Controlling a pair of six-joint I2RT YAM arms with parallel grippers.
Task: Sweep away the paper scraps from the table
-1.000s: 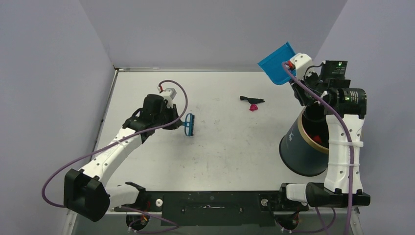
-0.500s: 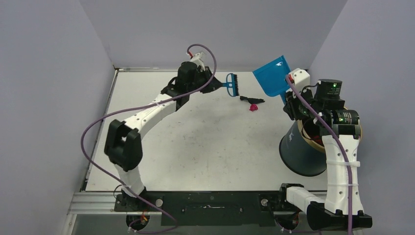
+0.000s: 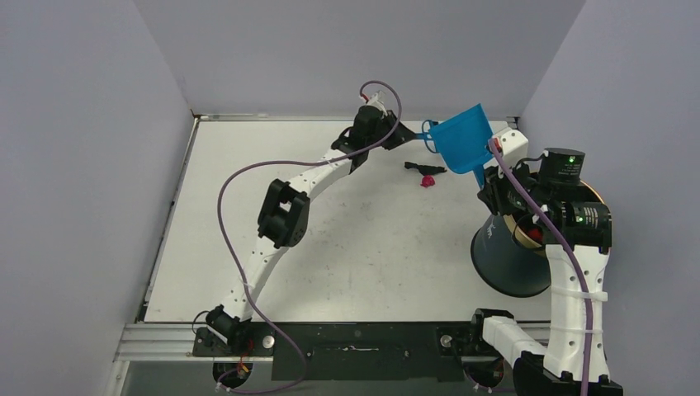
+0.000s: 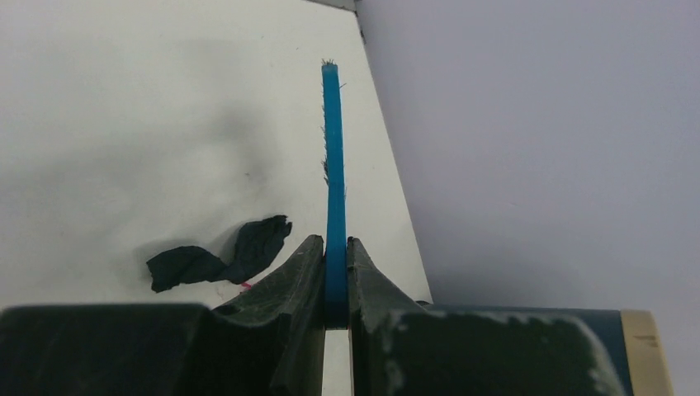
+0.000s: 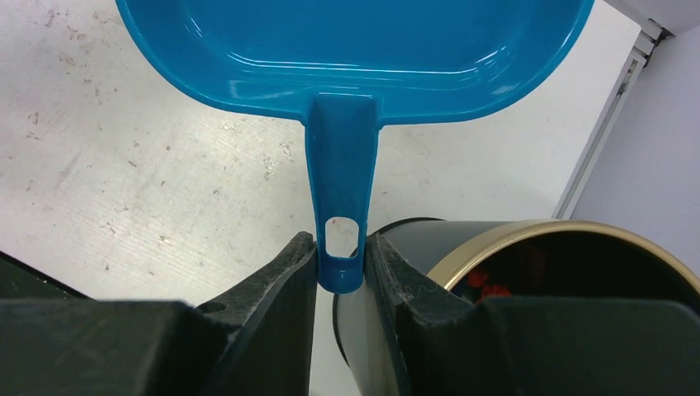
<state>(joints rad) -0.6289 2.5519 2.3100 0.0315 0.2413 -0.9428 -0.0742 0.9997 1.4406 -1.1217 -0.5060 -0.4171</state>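
Note:
A black paper scrap (image 3: 425,168) and a magenta scrap (image 3: 428,181) lie together on the white table (image 3: 363,239) at the back right. My left gripper (image 3: 410,132) is shut on the blue hand brush (image 3: 429,134), held just behind the scraps and partly hidden by the dustpan. In the left wrist view the brush (image 4: 333,165) stands edge-on between my fingers, with the black scrap (image 4: 219,260) below left. My right gripper (image 3: 493,154) is shut on the handle of the blue dustpan (image 3: 462,139), held tilted above the table right of the scraps. The dustpan (image 5: 355,49) fills the top of the right wrist view.
A round dark bin with a gold rim (image 3: 516,252) stands upright at the right edge under my right arm. Red scraps (image 5: 487,285) sit inside it. The grey walls close the table's back and sides. The metal table edge (image 5: 607,115) runs at the right.
My left arm has swung the brush from the table's left middle across to the back right, beside the dustpan. My right arm has moved the dustpan slightly left and down.

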